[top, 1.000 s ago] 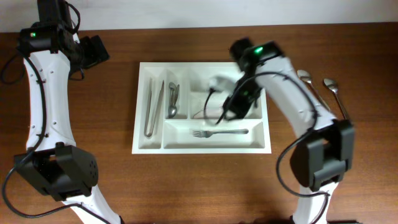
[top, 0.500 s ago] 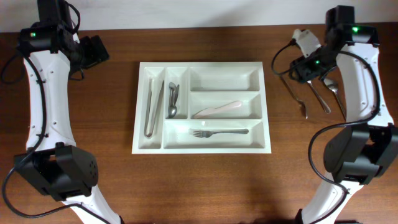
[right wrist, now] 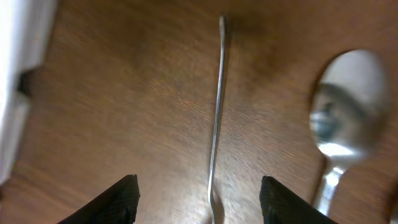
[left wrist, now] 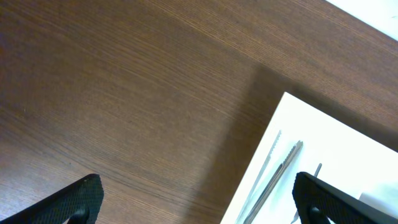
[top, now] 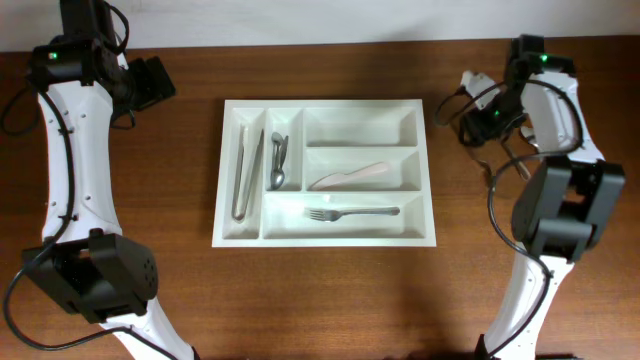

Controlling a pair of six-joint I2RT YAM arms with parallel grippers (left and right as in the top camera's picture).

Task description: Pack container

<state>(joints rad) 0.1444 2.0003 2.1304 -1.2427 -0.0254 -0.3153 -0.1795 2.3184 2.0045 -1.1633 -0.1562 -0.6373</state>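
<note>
The white cutlery tray (top: 320, 103) lies at the table's middle. It holds tongs (top: 246, 175) and spoons (top: 278, 162) in the narrow compartments, a pale utensil (top: 348, 176) in the middle wide one and a fork (top: 352, 212) in the near one. The far wide compartment is empty. My right gripper (top: 482, 122) is open, right of the tray. In the right wrist view the jaws (right wrist: 199, 193) straddle a thin metal handle (right wrist: 216, 112) lying on the wood, with a spoon bowl (right wrist: 345, 102) beside it. My left gripper (top: 150, 85) is open and empty, left of the tray.
The left wrist view shows bare wood under the open jaws (left wrist: 199, 199), plus the tray's corner (left wrist: 323, 143) with the tongs (left wrist: 273, 180). The tray's edge (right wrist: 18, 74) shows at the left of the right wrist view. My right arm hides most of the loose spoons from overhead.
My right gripper left the tray, where the pale utensil now lies free in the middle compartment, and moved right to hover over the loose spoons. The left arm has not moved.
</note>
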